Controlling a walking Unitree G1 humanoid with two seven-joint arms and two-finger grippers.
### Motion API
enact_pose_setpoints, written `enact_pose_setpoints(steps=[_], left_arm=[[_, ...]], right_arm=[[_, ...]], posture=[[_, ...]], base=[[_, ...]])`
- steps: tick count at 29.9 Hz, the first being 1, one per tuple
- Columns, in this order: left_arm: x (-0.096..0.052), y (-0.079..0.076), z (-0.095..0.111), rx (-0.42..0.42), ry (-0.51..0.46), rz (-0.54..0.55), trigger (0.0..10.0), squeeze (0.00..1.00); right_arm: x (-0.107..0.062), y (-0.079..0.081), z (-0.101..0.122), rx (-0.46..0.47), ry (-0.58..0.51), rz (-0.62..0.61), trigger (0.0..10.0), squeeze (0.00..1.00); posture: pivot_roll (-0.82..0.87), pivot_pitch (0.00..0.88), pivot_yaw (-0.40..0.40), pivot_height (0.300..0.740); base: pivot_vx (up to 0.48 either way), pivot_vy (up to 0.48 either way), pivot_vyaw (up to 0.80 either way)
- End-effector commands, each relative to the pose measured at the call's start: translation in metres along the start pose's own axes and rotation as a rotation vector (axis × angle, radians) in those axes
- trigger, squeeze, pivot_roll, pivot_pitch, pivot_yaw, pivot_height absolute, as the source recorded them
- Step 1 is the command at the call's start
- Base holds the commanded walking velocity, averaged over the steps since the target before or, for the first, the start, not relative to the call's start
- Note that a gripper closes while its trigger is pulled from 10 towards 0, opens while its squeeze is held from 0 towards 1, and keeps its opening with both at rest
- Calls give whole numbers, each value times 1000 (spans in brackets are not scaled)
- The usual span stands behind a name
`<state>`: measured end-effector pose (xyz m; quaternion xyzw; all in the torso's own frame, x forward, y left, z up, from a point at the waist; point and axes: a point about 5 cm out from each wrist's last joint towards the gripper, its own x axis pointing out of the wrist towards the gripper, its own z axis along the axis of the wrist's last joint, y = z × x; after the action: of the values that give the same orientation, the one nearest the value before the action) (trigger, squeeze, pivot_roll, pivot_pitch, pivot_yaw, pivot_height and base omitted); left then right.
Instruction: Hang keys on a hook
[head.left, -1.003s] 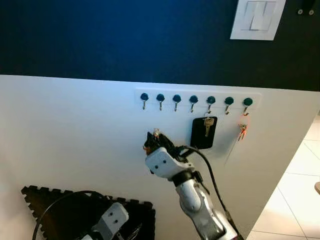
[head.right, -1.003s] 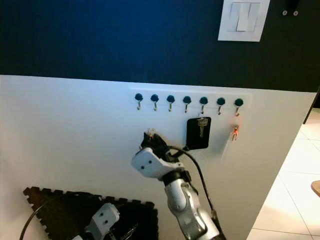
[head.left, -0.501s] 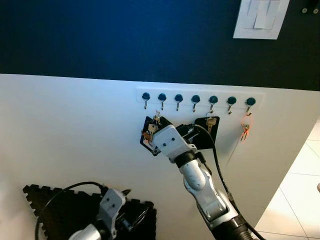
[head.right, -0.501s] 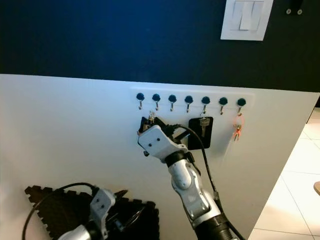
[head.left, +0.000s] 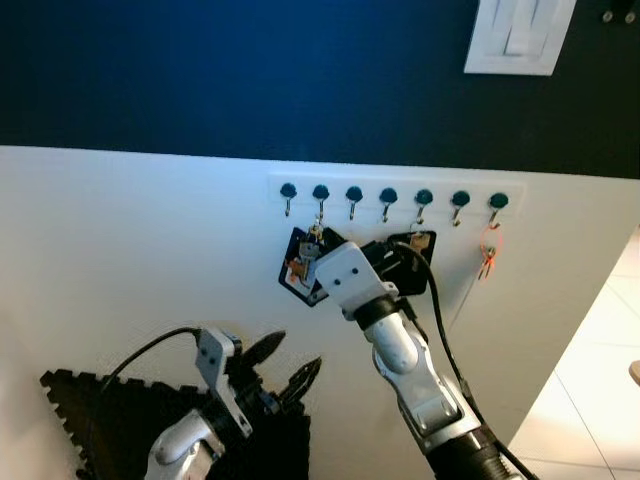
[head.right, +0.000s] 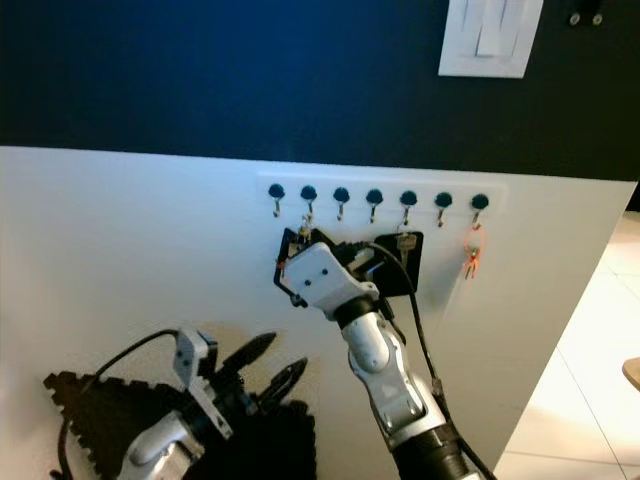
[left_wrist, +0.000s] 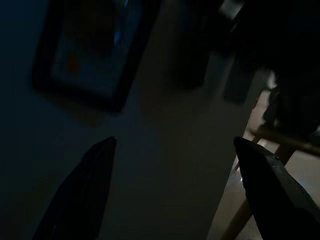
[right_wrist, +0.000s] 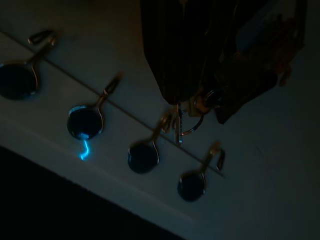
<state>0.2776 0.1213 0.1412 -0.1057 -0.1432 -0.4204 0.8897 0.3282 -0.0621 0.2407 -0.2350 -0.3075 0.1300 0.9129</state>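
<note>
A row of seven hooks (head.left: 388, 200) runs along the white wall under a light switch (head.left: 515, 36). The right claw (head.left: 318, 262) pinches the keys (head.left: 305, 262), their ring at the second hook (head.left: 321, 197). Beside them hang a black key pouch (head.left: 415, 265) and an orange tag (head.left: 487, 254). The left claw (head.left: 285, 365) hangs spread above a foam mat (head.left: 90, 415). The arm covers part of the pouch.

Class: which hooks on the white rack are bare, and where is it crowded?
Bare: the first hook, then the third, fourth and sixth. Crowded: the right gripper holds the black key pouch at the second hook; another black pouch and an orange key tag hang further right.
</note>
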Motion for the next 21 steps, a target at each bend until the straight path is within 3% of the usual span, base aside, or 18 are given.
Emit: enact_pose_setpoints(steps=[1, 8, 21], left_arm=[[-2, 2, 7, 31, 17, -26, 10000, 0], [0, 4, 17, 29, 0, -13, 10000, 0], [0, 2, 16, 24, 27, -35, 10000, 0]], right_arm=[[1, -4, 8, 18, -45, -5, 10000, 0], [0, -10, 20, 34, -110, -23, 10000, 0], [-9, -31, 15, 14, -79, -123, 10000, 0]], posture=[[59, 36, -11, 740], [55, 39, -7, 740], [46, 30, 6, 740]], base=[[0, 0, 0], [0, 0, 0], [0, 0, 0]])
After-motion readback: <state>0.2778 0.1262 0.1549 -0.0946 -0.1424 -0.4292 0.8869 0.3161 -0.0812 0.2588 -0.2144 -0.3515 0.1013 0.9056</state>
